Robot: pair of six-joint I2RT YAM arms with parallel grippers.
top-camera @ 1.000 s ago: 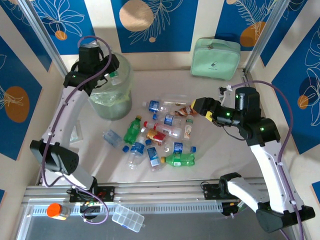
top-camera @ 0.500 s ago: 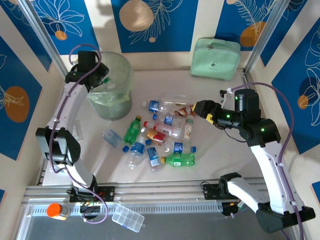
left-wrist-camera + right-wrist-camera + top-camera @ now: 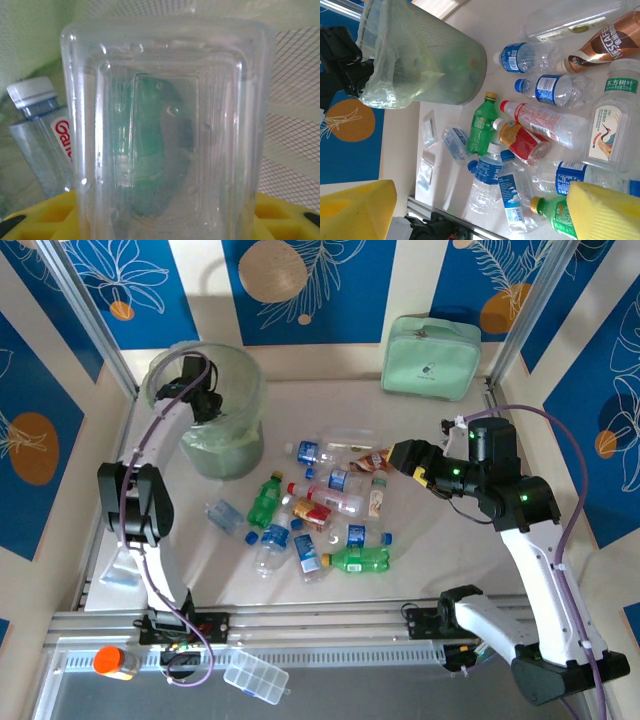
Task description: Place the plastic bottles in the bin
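Observation:
Inside the bin [image 3: 215, 440], my left gripper [image 3: 200, 390] is shut on a clear plastic bottle [image 3: 165, 125] that sits between its yellow fingers [image 3: 45, 215]. Green shows through the bottle's wall. A white-capped bottle [image 3: 45, 140] with a red label lies in the bin behind it. Several bottles lie in a heap mid-table, among them a green one [image 3: 264, 500], a red-labelled one [image 3: 313, 513] and a green one on its side [image 3: 360, 559]. My right gripper [image 3: 405, 455] hangs open at the heap's right edge, nothing between its yellow fingers [image 3: 355, 210].
A mint-green zippered case [image 3: 431, 357] stands at the back right. An orange-capped jar [image 3: 116, 662] and a clear compartment box [image 3: 256, 677] lie in front of the rail. Small clear packets [image 3: 427, 132] lie left of the heap, near the bin [image 3: 445, 60].
My left arm has swung over the bin's rim and lowered its gripper and bottle into the bin. The right arm has barely moved.

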